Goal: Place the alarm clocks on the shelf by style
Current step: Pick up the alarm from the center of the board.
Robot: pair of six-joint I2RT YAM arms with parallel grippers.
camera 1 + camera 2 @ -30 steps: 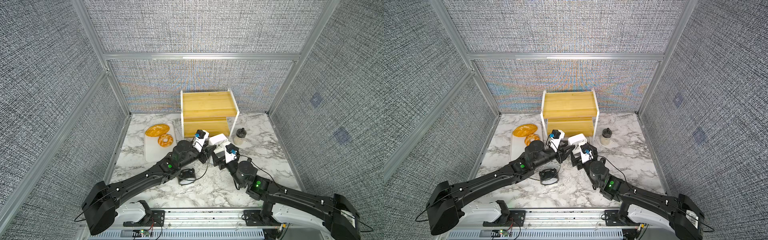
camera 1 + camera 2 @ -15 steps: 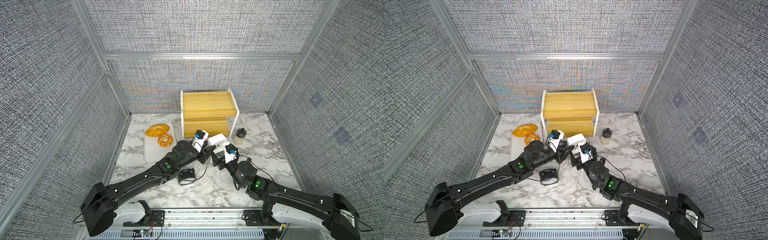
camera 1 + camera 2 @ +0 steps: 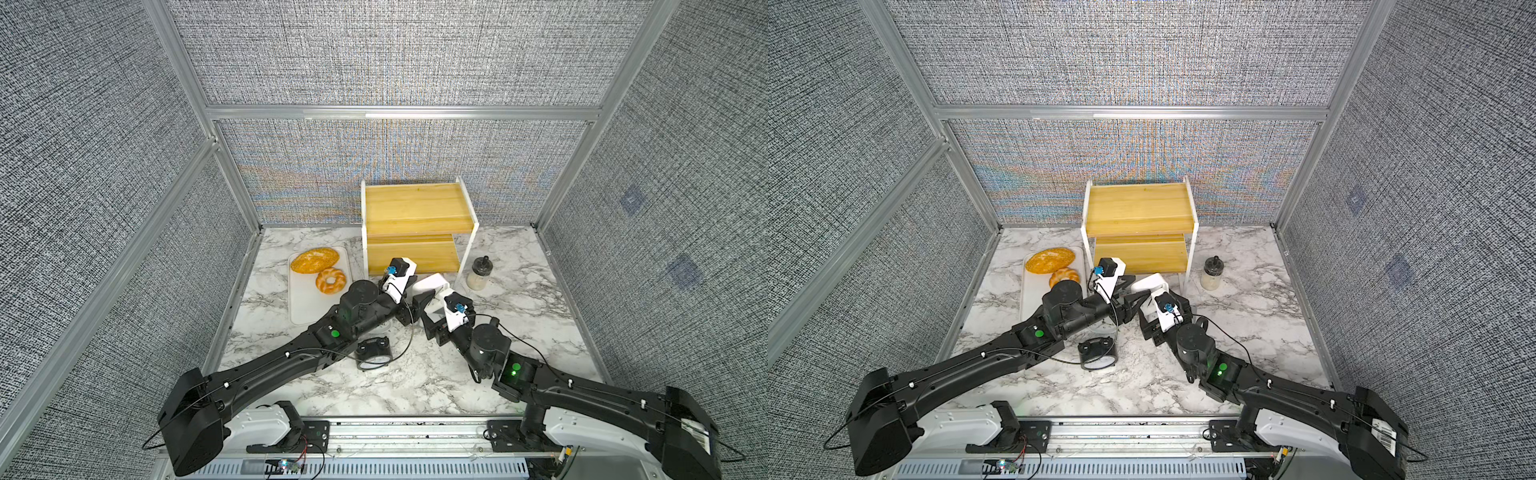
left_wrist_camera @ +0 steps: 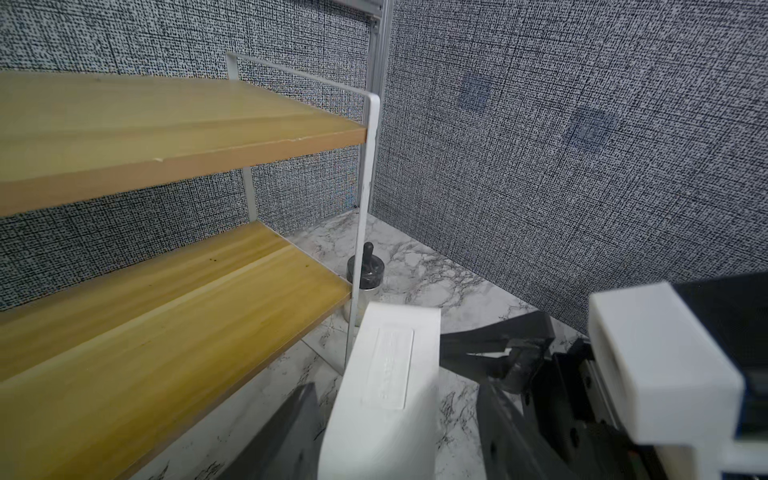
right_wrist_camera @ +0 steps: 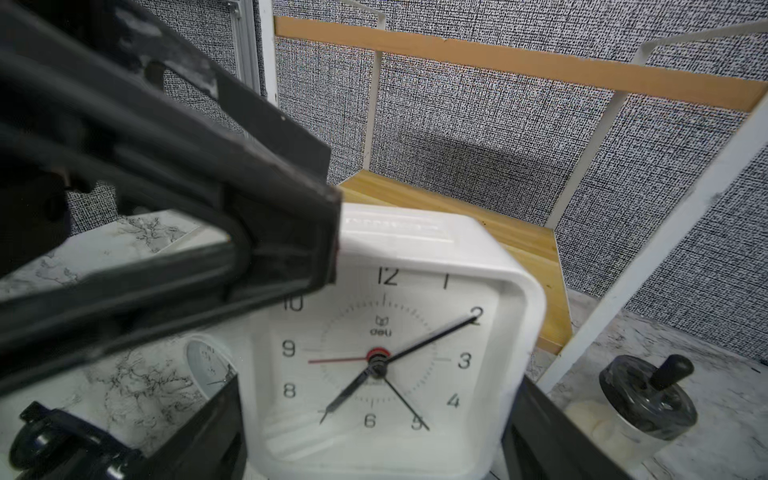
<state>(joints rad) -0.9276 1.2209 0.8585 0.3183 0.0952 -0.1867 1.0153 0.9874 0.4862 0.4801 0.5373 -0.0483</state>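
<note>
Grip check: our right hand point(image 5: 378, 386) clasps the small white square clock point(image 3: 432, 284) just in front of the shelf's point(image 3: 415, 257) lower board; our left hand point(image 4: 395, 390) stands parted around it.

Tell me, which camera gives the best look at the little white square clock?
The right wrist view: the white square clock fills it, face and hands readable. The left wrist view shows only its white casing, no dial; both top views show a small white block.

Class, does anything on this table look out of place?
Yes: a tray with a loaf and a ring pastry lies beside the shelf, and a jar at its other side. None fits a clock-sorting job.
</note>
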